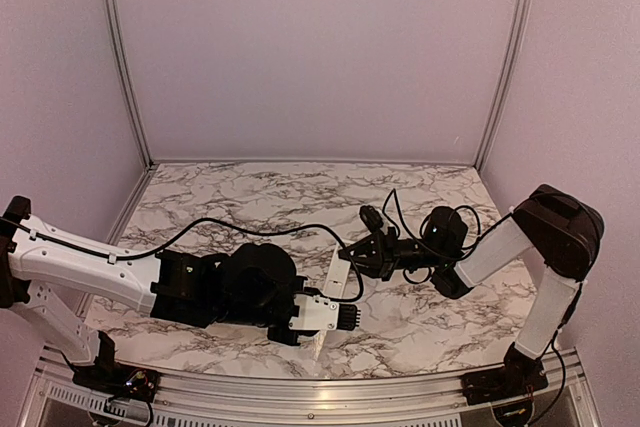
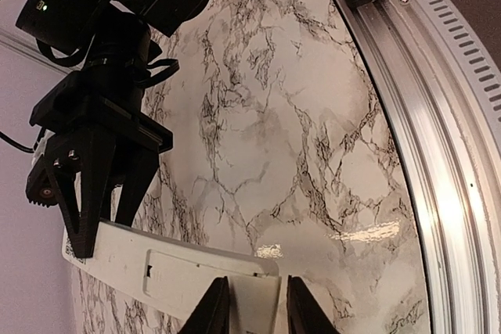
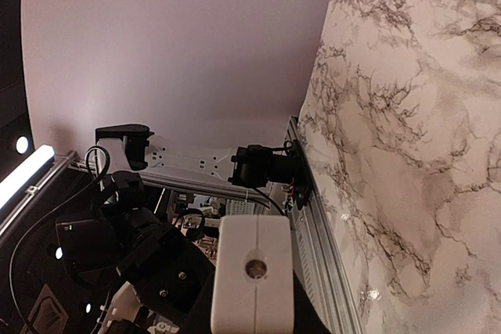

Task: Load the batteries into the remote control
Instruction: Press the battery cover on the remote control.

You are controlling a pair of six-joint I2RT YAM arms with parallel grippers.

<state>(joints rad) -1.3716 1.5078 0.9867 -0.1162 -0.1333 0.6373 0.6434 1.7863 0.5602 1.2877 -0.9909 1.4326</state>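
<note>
The white remote control (image 1: 337,269) hangs above the marble table (image 1: 250,197), between the two arms. My right gripper (image 1: 350,255) is shut on its far end. In the right wrist view, that end face with a small round hole (image 3: 252,271) fills the gap between my right gripper's (image 3: 252,312) dark fingers. In the left wrist view the remote control (image 2: 156,263) shows its back with the battery cover closed, and the right gripper (image 2: 98,228) pinches one end. My left gripper (image 2: 257,282) is closing on the other end, a finger on each side. The batteries are out of view.
An aluminium frame rail (image 2: 423,154) runs along the table's near edge, close to the left gripper. Black cables (image 1: 400,212) loop over the table behind the right wrist. Pale walls enclose the back and sides. The left arm's dark body (image 3: 141,263) sits close in front of the right wrist.
</note>
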